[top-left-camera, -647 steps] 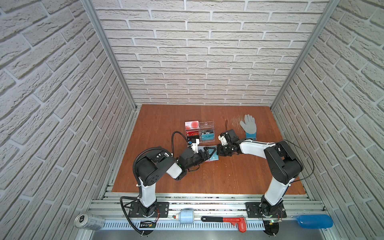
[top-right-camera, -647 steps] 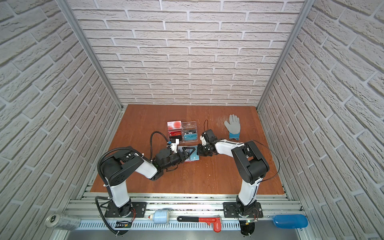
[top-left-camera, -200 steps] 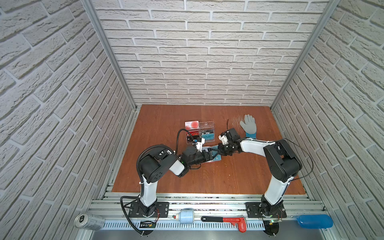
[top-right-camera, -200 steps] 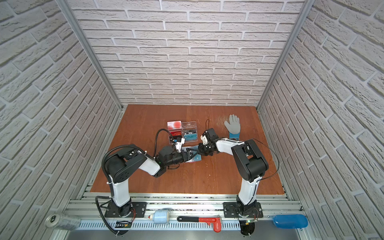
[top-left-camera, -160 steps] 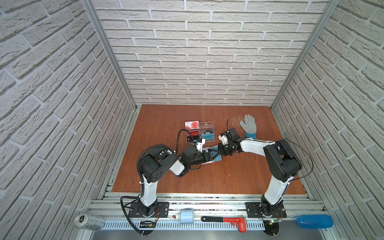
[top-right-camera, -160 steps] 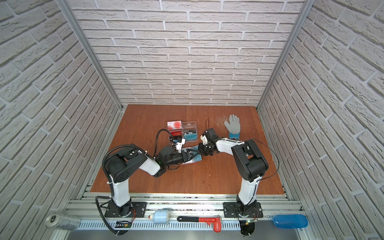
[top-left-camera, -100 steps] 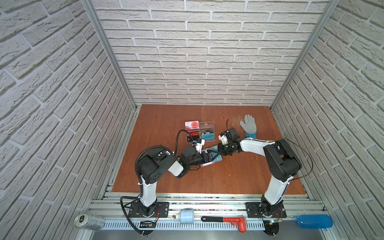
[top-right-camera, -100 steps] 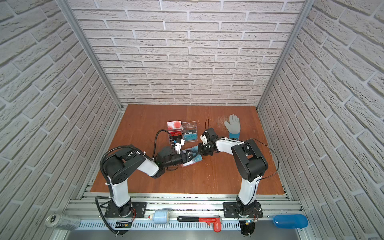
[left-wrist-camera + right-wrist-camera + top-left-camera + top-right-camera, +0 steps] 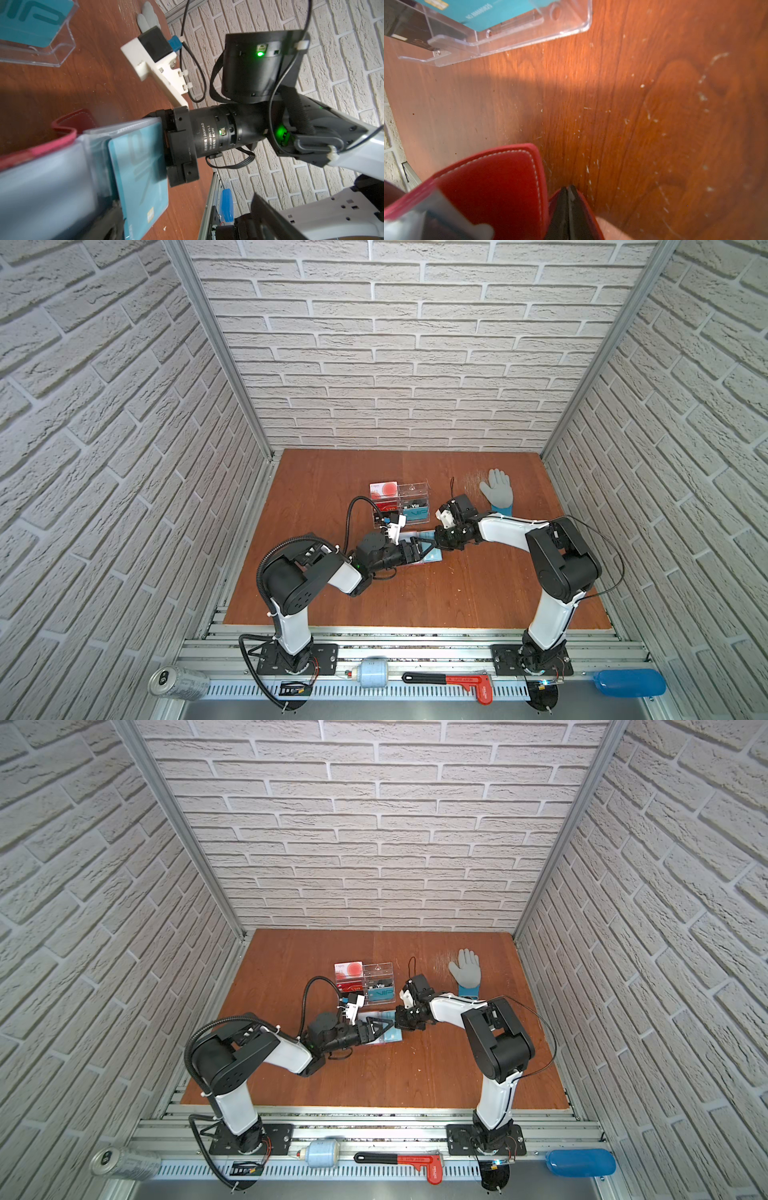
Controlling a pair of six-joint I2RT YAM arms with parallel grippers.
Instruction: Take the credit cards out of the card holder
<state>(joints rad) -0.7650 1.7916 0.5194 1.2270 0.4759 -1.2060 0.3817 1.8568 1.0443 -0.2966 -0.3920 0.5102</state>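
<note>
Where it lies: red leather-like folding card holder (image 9: 498,187), open, held above tabletop (image 9: 633,104)
Card: teal plastic credit card (image 9: 141,166) half out; likely stiff, slick; pinch exposed edge
Left gripper (image 9: 384,1029): jaws spread
Right gripper (image 9: 569,190): jaws closed

My top views bright and even, edges bowed, wrist views dimmer, shadow band across the worktop (image 9: 633,124), card holder (image 9: 492,187) blurred up close.
</note>
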